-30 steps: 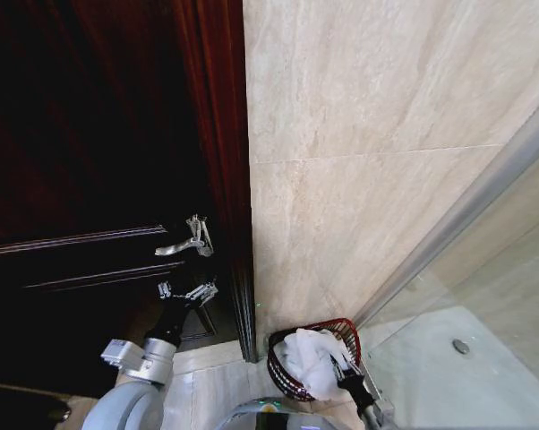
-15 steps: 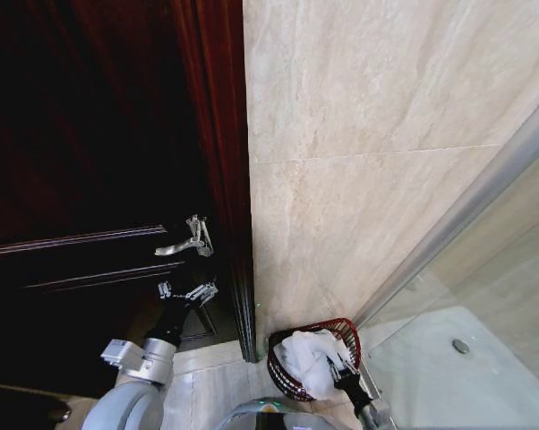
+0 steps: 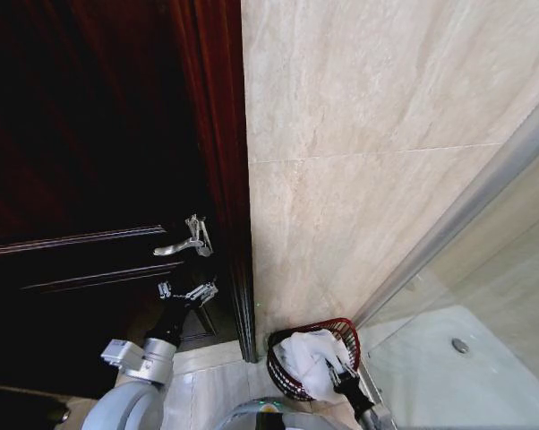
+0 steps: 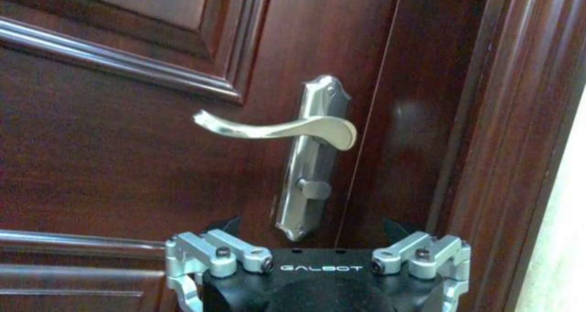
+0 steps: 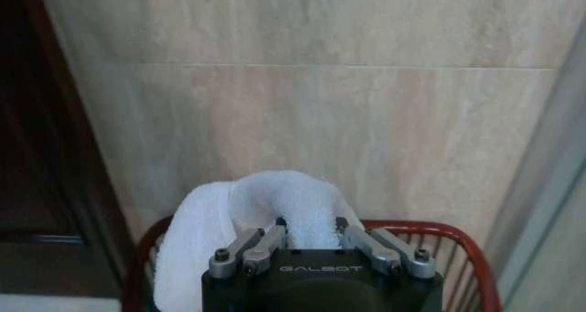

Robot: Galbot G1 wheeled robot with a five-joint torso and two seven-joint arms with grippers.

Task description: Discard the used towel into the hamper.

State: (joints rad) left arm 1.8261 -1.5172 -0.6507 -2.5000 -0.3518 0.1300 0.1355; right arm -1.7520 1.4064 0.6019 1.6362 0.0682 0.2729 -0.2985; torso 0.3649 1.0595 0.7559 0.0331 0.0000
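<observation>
Right gripper point(image 3: 338, 370) fingers pinch towel point(image 3: 310, 360) over hamper point(image 3: 345, 328) by tiled wall point(image 3: 359, 134).

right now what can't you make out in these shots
- Right wrist view: the right gripper body hides whether it has let go of the white towel.
- Right wrist view: the dark red wire hamper base is cut off by the edge.
- Left wrist view: the left gripper fingertips are cut off.

Black "GALBOT"-marked tool point(image 5: 309, 238) bodies, silver screw-studded fingers point(image 4: 219, 252), grey rounded arm shells.
</observation>
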